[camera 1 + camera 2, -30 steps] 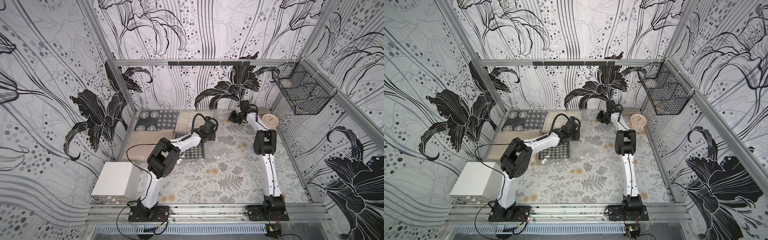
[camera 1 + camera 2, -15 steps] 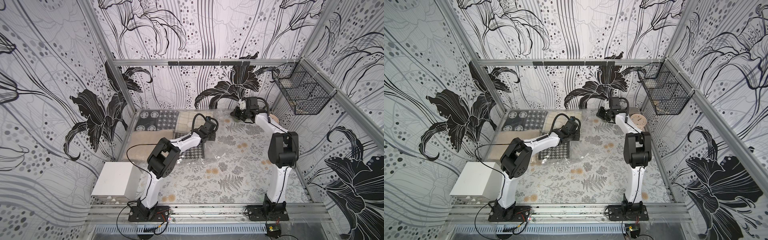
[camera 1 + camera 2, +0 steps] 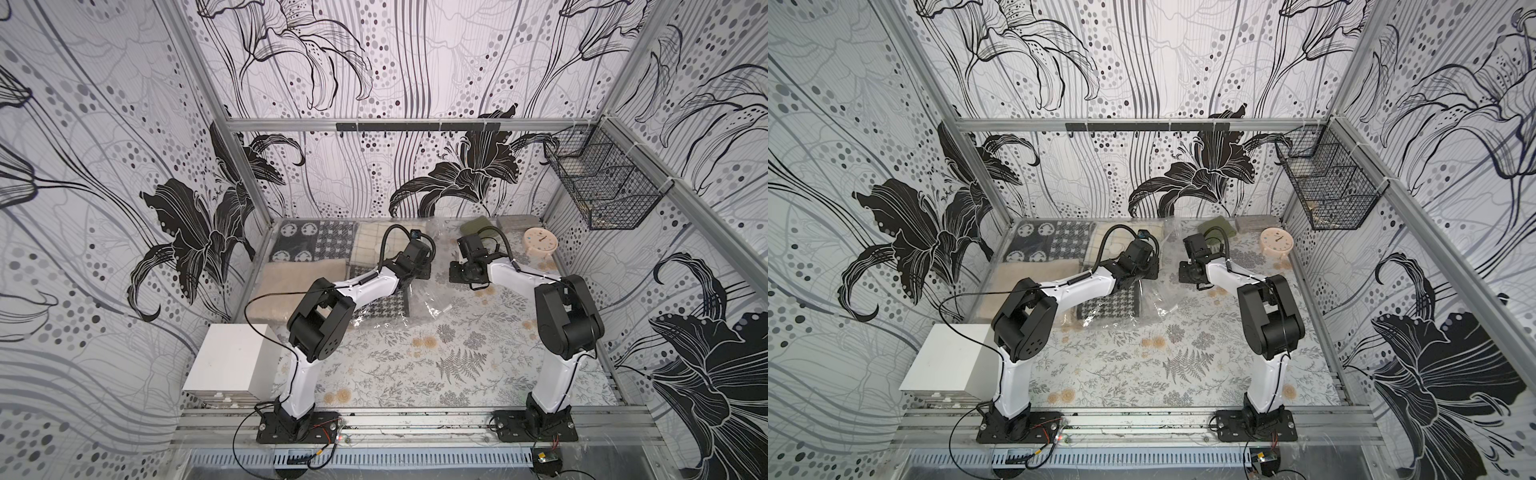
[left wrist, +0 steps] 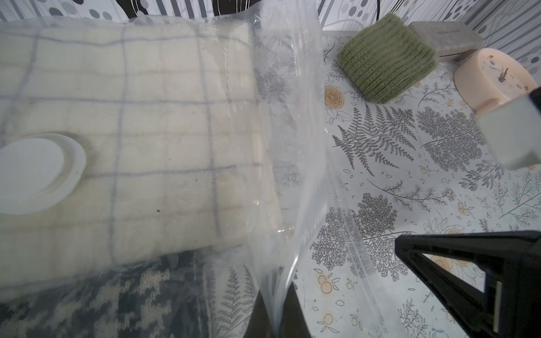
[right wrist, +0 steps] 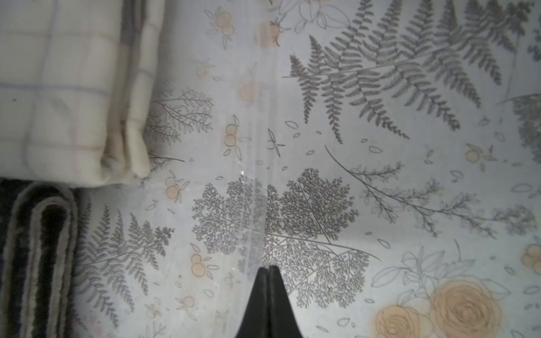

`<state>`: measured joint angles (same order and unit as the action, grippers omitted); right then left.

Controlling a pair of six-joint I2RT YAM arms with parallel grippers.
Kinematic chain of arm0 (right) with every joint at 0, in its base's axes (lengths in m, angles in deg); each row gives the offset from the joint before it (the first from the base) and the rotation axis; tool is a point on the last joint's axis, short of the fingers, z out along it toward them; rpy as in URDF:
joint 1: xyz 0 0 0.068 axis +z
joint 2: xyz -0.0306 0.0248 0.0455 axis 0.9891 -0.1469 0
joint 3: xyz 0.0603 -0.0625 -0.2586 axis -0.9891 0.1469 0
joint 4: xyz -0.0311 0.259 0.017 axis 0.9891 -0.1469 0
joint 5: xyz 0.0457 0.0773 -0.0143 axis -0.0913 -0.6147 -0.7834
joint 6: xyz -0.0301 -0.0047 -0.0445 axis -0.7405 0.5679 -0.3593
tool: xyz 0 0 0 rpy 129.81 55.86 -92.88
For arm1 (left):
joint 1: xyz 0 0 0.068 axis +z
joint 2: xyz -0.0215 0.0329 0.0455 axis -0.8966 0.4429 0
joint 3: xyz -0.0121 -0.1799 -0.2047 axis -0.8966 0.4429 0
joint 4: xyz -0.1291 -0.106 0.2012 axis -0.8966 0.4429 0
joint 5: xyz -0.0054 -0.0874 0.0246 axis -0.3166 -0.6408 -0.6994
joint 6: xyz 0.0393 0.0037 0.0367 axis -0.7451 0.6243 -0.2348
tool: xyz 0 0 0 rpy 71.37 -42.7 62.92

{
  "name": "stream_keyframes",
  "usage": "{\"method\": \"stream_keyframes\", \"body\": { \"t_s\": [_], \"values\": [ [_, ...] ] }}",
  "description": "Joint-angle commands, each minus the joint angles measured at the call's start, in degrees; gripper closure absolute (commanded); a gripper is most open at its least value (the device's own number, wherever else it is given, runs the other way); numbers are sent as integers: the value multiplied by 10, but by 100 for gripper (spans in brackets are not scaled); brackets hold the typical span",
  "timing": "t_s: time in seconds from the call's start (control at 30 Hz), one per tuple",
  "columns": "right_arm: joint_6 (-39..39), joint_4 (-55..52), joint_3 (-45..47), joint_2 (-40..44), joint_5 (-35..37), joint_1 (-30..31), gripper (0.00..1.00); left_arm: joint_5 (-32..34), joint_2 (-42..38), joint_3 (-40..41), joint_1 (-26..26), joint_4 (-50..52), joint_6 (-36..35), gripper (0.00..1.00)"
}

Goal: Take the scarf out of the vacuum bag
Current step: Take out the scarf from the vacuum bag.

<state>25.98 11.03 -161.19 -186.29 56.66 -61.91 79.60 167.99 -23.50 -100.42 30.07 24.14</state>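
Right now my left gripper [image 4: 275, 320] is clamped on a raised fold of the vacuum bag [image 4: 292, 131], which lies on the far left part of the table [image 3: 457, 374]. A folded cream checked scarf [image 4: 161, 131] sits inside it, beneath the white valve disc [image 4: 32, 172]. My right gripper [image 5: 268, 273] is fully closed. A clear strip of bag runs near its tips, but it is not pinched.

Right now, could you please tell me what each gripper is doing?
Left gripper: fingers shut on the vacuum bag, pinching its clear film.
Right gripper: fingers shut, holding nothing, near the vacuum bag's zip edge.
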Motion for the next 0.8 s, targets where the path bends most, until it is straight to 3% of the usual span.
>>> {"method": "stream_keyframes", "body": {
  "t_s": [0.0,0.2,0.3,0.77],
  "values": [
    [31,40,7,32,-55,-3,100,9,-24,7,0,-30,-13,100],
    [78,58,-13,-3,-193,-36,100,0,-39,21,0,-44,-12,100],
    [93,77,-4,-9,-219,-43,99,-3,-43,23,0,-47,-15,100],
    [73,45,-14,-2,-166,-43,88,-5,-46,24,-5,-56,-19,100]
  ]
}}
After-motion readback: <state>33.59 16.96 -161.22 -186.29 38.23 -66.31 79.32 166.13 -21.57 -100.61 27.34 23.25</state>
